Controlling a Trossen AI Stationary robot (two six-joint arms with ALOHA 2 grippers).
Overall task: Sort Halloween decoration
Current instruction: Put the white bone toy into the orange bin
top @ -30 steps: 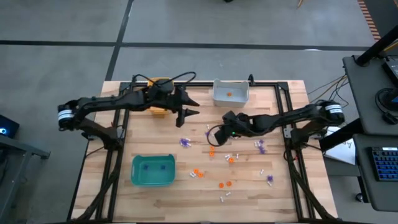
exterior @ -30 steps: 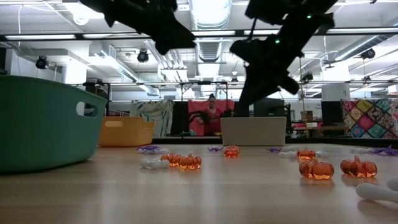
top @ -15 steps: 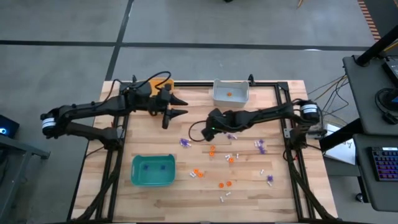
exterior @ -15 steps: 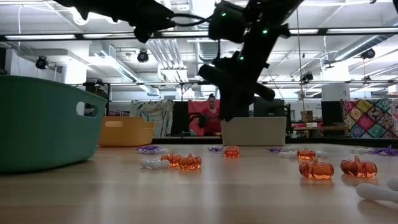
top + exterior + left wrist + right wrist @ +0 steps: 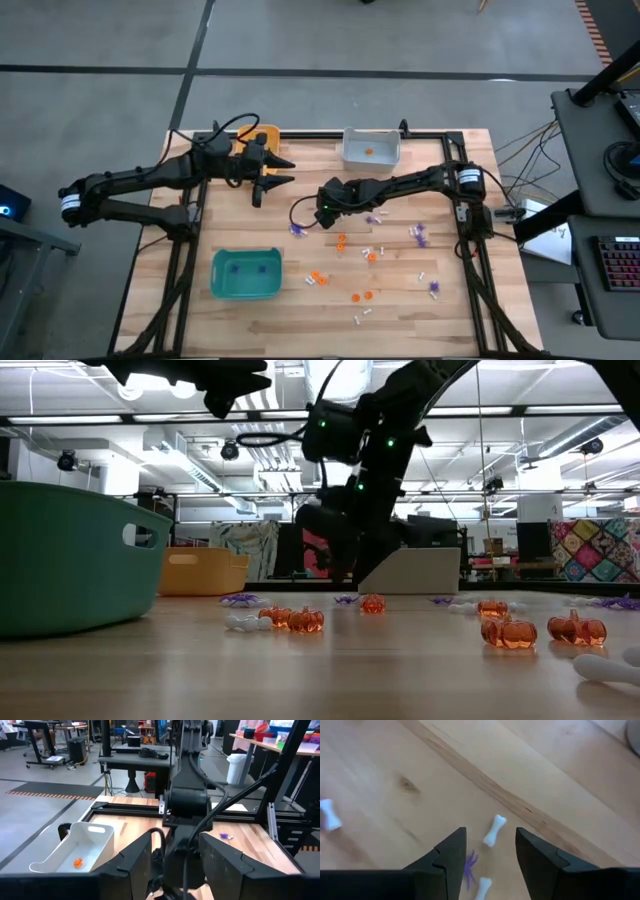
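Note:
The Halloween decoration lies scattered on the wooden table: purple spiky trinkets (image 5: 420,235), orange pumpkins (image 5: 318,279) and small white bones (image 5: 367,250). My right gripper (image 5: 336,202) slants down over the table's middle, open. In its wrist view a purple trinket (image 5: 470,862) and a white bone (image 5: 492,830) lie on the wood between its fingers, untouched. My left gripper (image 5: 285,171) hovers open and empty beside the orange-yellow bin (image 5: 262,135), pointing toward the right arm.
A grey-white bin (image 5: 370,148) with one orange trinket (image 5: 77,862) inside stands at the far edge. A teal bin (image 5: 245,273) with purple trinkets inside sits near the front left. Black rails (image 5: 450,160) frame the table. Bare wood lies between the bins.
My right gripper has gone toward the table's left edge and down, tipping more steeply, and now hangs low over the purple trinket near the middle. My left gripper has drawn back toward the left edge, beside the orange-yellow bin, and risen a little, staying open.

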